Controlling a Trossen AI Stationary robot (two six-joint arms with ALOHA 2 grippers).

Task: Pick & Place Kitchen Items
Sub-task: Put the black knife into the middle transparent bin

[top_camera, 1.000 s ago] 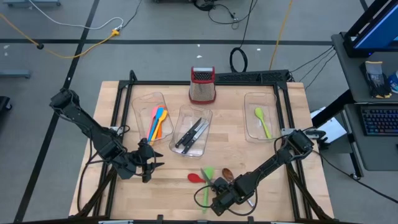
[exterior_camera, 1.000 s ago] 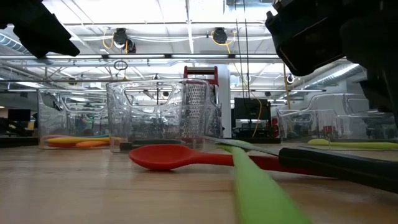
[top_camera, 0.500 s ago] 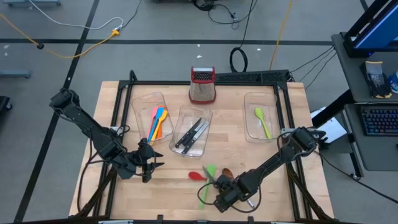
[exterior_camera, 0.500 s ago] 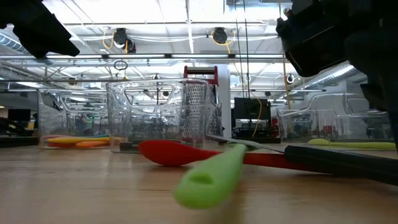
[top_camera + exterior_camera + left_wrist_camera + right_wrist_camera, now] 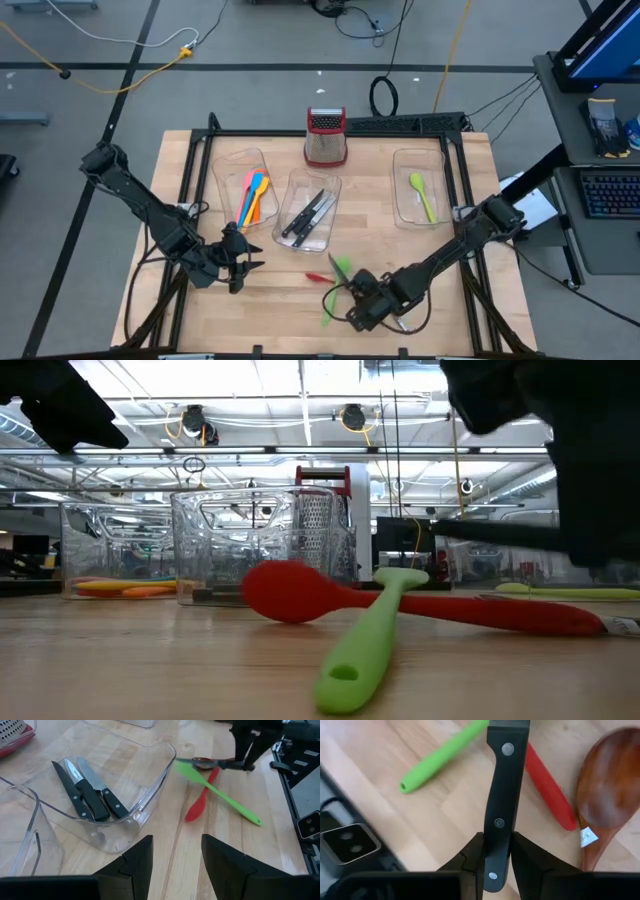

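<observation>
Pinching the knife [image 5: 501, 805] handle between its fingers [image 5: 470, 860], the right gripper [image 5: 497, 855] holds it lifted — apparently ready for carrying. Beyond the fingers lie the green spatula [image 5: 442, 755], red spoon [image 5: 550, 795] and brown spoon [image 5: 607, 785]. Left gripper [image 5: 175, 857] waits, fingers spread — nothing between them.

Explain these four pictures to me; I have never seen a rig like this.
Two dark jointed robot arms work at a wooden table. One picture looks straight down, one looks level across the tabletop, and two come from cameras on the wrists. The right hand is shut on a black-handled knife, lifted above a green spatula, a red spoon and a brown wooden spoon lying on the table. The left hand waits open near the clear plastic bin that holds three more knives.
</observation>
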